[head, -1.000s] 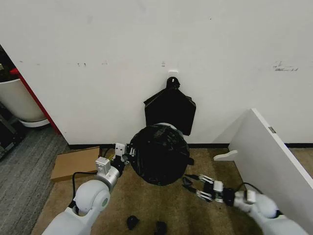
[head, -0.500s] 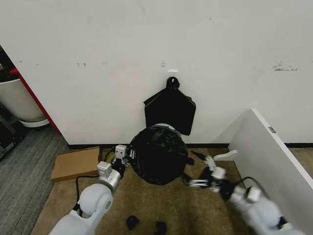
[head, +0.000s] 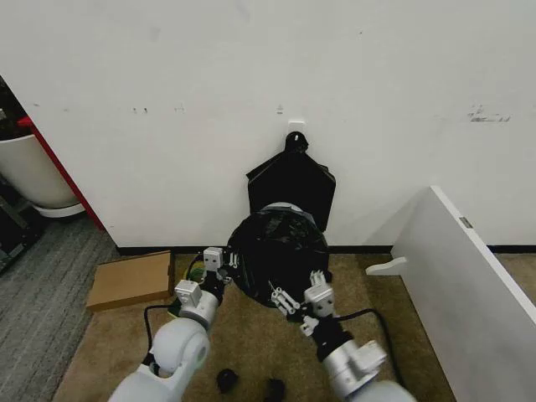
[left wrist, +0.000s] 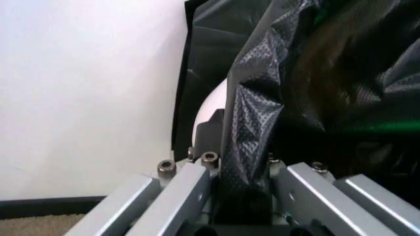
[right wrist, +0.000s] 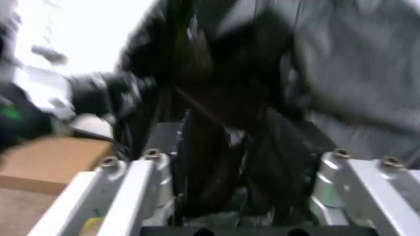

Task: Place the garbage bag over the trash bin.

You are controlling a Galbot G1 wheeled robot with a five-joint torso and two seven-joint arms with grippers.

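Head view: we see the garbage bag (head: 279, 255) draped over the trash bin (head: 285, 208), which stands on the floor against the far white wall (head: 167, 100); only a sliver of white rim shows at the bin's far edge. Left gripper (head: 224, 262) sits at the bag's left edge. In the left wrist view its fingers (left wrist: 190, 189) are closed on a fold of black film (left wrist: 253, 123), with white bin wall (left wrist: 211, 105) just beside it. Right gripper (head: 295, 295) is at the bag's near edge; in the right wrist view the black film (right wrist: 223, 142) bunches between its fingers (right wrist: 147, 179), jaws apart, and we cannot tell if they grip it. Flat black house-shaped stack (head: 291, 186) hangs on the wall behind the bin. Cardboard piece (head: 130, 279) lies left on the floor, white board (head: 469, 276) leans at right. No readable writing or labels anywhere.
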